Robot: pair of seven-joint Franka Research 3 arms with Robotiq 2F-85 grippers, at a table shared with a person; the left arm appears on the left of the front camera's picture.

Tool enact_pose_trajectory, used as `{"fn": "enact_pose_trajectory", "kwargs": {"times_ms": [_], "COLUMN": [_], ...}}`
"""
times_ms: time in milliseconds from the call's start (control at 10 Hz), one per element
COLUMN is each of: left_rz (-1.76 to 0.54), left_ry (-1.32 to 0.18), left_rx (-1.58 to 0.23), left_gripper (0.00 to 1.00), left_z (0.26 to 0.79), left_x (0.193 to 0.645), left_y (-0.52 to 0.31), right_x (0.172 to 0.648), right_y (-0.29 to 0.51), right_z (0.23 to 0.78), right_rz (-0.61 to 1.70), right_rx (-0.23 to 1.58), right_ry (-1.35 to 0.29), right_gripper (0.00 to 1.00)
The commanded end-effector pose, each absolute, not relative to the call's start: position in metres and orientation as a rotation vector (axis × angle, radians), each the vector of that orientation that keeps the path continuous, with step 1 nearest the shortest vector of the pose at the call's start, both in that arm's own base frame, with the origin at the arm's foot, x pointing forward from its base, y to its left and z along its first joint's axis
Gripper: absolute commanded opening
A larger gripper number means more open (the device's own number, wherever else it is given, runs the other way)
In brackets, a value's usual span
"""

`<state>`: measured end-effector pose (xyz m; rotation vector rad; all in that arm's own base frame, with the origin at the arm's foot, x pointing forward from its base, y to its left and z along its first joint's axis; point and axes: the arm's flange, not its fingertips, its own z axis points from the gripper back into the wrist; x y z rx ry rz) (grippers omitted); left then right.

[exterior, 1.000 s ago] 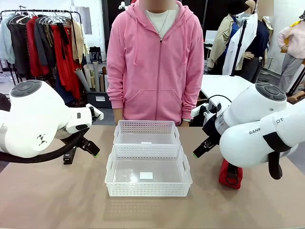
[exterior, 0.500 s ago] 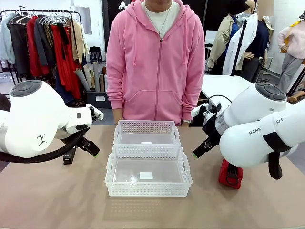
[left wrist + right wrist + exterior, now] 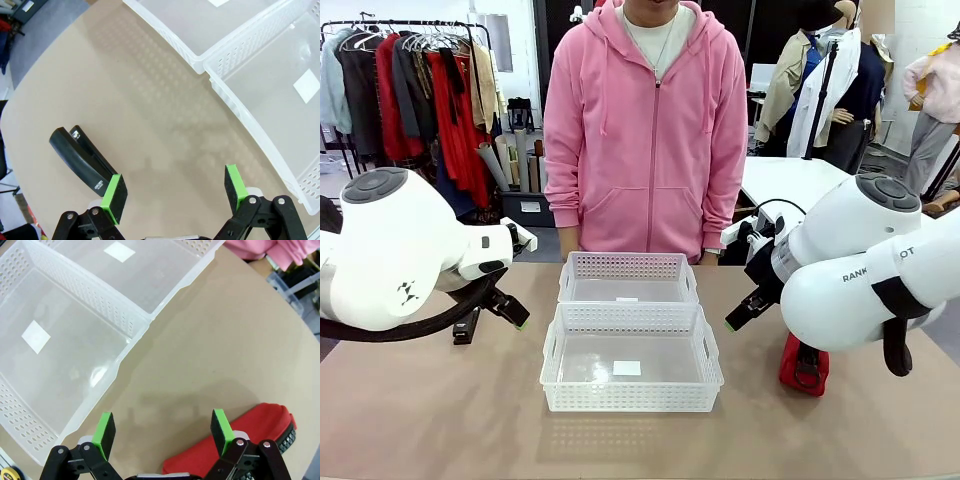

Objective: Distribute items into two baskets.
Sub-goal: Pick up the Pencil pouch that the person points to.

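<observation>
My left gripper (image 3: 175,192) stands wide open and empty above the table (image 3: 430,420). The stapler (image 3: 82,162) lies flat on the table, partly behind one green pad and well left of the larger basket (image 3: 630,402). My right gripper (image 3: 162,432) is spread just as wide, with nothing in it. The pouch (image 3: 240,440) lies on the table under its far finger, right of that basket. The narrower basket (image 3: 625,265) sits right against the larger one, on the side of the person (image 3: 645,140).
</observation>
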<state>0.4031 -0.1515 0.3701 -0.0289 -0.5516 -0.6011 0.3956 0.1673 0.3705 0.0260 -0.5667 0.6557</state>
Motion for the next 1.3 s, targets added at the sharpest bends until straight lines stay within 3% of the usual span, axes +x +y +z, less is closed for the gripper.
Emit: {"fn": "enact_pose_trajectory", "kwargs": {"times_ms": [0, 400, 800, 1200], "left_rz": [-0.601, -0.583, -0.561, -0.498], "left_ry": [-0.552, -0.571, -0.502, -0.616], "left_rx": [-0.029, -0.119, -0.260, -0.316], "left_gripper": [1.00, 1.00, 1.00, 1.00], "left_z": [0.370, 0.444, 0.520, 0.551], "left_x": [0.403, 0.385, 0.390, 0.390], "left_y": [-0.152, -0.120, -0.052, 0.005], "right_x": [0.396, 0.378, 0.364, 0.346], "right_y": [0.167, 0.139, 0.071, 0.014], "right_z": [0.370, 0.436, 0.513, 0.548], "right_rz": [0.656, 0.595, 0.511, 0.464], "right_rx": [0.026, 0.144, 0.276, 0.369], "right_ry": [-0.567, -0.703, -0.707, -0.668], "right_gripper": [1.00, 1.00, 1.00, 1.00]}}
